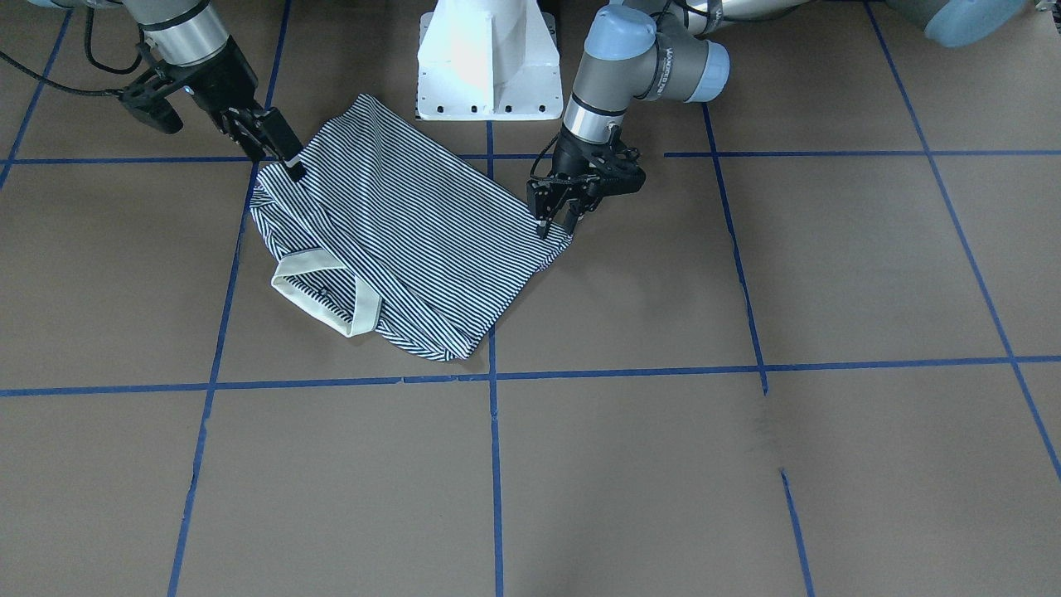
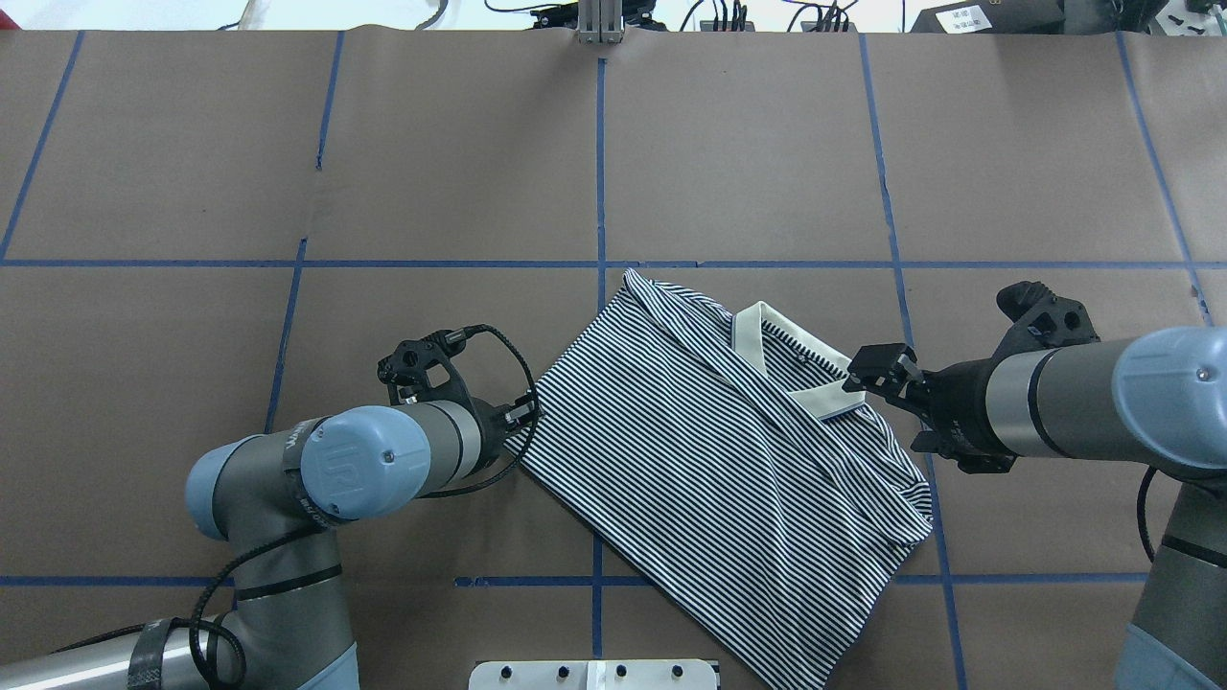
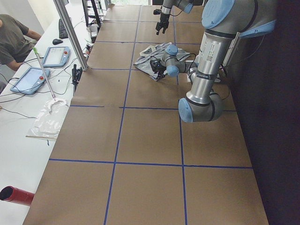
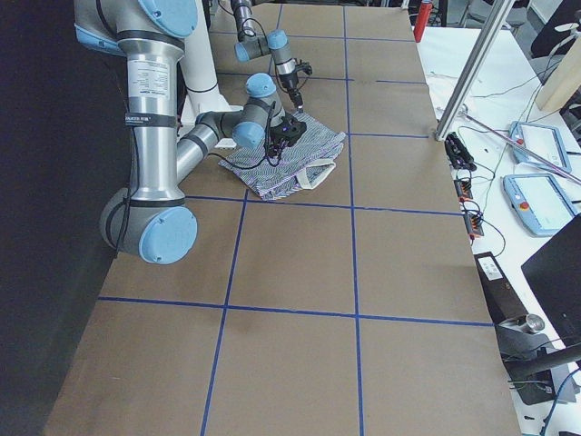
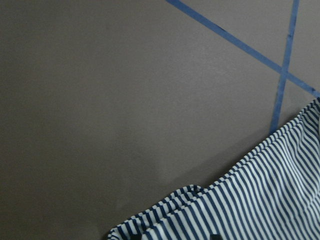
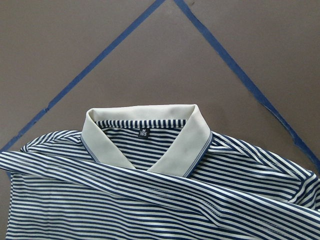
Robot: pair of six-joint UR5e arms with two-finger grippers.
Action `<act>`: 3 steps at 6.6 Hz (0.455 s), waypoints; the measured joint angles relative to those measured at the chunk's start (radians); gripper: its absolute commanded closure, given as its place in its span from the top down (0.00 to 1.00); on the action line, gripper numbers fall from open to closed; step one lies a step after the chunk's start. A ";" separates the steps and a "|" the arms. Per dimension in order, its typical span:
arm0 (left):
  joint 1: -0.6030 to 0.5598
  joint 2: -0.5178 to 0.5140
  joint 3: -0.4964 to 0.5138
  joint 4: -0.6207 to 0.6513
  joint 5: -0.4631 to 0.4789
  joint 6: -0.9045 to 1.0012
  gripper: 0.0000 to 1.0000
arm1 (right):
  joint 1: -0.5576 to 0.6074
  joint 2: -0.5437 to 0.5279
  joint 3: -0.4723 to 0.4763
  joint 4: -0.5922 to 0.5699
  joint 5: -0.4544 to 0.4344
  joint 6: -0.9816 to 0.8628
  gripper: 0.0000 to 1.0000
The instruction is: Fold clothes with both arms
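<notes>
Your left fingers (image 1: pixel 541 214) stand apart at the shirt (image 1: pixel 414 224) edge, probably to pinch it for folding; your right fingers (image 1: pixel 284 152) grip nothing.

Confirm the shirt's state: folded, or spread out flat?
Partly folded. The polo shirt lies as a compact four-sided shape with no sleeves sticking out, and a striped layer crosses its front just below the collar.
</notes>
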 measured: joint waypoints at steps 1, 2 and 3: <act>0.009 0.001 0.006 0.007 0.005 0.001 0.51 | 0.001 0.003 -0.006 0.000 -0.005 -0.002 1.00; 0.012 0.002 0.008 0.009 0.006 0.001 0.46 | 0.001 0.004 -0.009 0.000 -0.009 -0.002 1.00; 0.013 0.002 0.008 0.022 0.007 0.001 0.28 | 0.002 0.004 -0.011 0.000 -0.011 -0.002 1.00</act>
